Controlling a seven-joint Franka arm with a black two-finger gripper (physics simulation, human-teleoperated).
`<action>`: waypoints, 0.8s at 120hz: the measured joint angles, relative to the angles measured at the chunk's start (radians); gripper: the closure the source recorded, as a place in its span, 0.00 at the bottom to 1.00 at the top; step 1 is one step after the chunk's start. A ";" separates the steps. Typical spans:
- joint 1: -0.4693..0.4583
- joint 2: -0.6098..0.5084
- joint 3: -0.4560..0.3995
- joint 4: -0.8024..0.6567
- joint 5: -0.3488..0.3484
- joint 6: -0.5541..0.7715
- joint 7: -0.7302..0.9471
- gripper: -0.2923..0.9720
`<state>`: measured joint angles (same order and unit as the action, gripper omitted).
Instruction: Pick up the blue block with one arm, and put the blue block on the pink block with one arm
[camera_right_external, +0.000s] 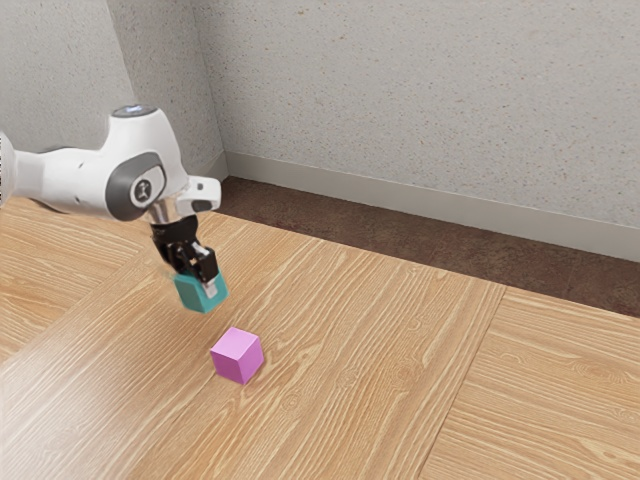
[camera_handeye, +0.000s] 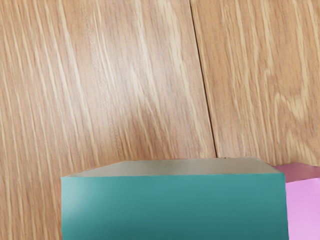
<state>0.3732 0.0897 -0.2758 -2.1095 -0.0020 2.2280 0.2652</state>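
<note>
Your claw is clamped on the smooth, square-edged blue block, held above the wood-grain desk. The arm angles downward near the matte pink block.

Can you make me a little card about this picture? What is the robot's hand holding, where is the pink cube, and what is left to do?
gripper: shut on the teal block
teal block: tilted, lifted off the table
pink block: resting on the table, below the teal block and toward the exterior view's right, not touching it
table: light wood planks
stacking: not yet done; nothing sits on the pink block
</note>
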 joint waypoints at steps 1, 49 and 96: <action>-0.002 0.000 -0.001 -0.001 0.000 0.001 -0.003 0.62; -0.061 -0.006 -0.016 -0.047 -0.003 0.029 -0.118 0.63; -0.070 -0.065 -0.048 -0.116 -0.004 0.045 -0.190 0.63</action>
<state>0.3027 0.0243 -0.3233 -2.2254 -0.0063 2.2733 0.0754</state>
